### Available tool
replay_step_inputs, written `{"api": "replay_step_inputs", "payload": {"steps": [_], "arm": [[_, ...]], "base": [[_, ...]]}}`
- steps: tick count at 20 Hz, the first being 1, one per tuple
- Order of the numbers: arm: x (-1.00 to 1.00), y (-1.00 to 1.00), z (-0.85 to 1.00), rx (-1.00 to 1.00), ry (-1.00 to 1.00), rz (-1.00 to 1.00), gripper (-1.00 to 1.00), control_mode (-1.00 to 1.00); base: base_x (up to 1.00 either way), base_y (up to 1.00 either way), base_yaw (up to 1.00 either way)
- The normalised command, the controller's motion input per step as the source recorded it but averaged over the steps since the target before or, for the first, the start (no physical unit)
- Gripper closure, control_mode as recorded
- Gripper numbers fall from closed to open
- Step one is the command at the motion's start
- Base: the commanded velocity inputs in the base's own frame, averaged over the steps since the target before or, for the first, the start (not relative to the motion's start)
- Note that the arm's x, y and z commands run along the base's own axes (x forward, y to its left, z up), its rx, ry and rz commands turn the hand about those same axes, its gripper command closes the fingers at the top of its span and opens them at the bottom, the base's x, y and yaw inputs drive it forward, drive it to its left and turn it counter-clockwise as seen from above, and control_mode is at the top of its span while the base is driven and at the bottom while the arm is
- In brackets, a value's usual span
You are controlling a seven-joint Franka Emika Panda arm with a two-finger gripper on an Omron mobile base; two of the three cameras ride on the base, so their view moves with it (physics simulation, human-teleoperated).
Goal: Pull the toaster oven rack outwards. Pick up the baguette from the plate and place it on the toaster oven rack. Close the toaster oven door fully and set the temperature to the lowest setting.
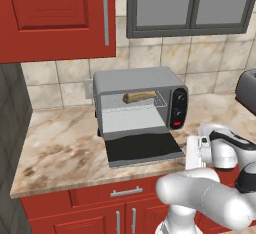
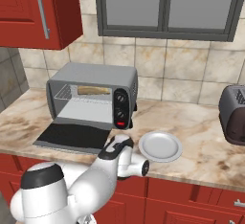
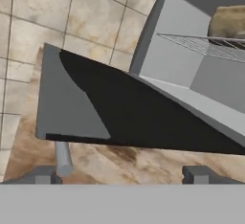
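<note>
I hold my gripper (image 3: 122,173) low, fingers spread and empty, just short of the toaster oven door (image 3: 143,117) (folded down flat); baguette (image 3: 228,23) on the rack (image 3: 210,43) beyond

Baguette (image 1: 139,97) on rack (image 1: 137,103); door (image 1: 144,148) down; plate (image 2: 160,146) bare.

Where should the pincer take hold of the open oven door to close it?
At the door's free front edge, coming from below and in front. It lies flat, hinged at the oven, so lifting that far edge swings it up. A handle bar shows there in the hand view.
</note>
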Motion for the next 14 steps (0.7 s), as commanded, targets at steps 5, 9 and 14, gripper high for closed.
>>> {"api": "replay_step_inputs", "payload": {"steps": [5, 9, 14], "arm": [[0.00, 0.86, 0.00, 0.00, 0.00, 0.00, -1.00, -1.00], [0.00, 0.68, 0.04, 0.00, -0.01, 0.00, -1.00, -1.00], [0.06, 0.56, 0.52, 0.00, -0.16, -0.11, -1.00, -1.00]], "base": [[0.00, 0.00, 0.00], [0.00, 0.00, 0.00], [0.00, 0.00, 0.00]]}}
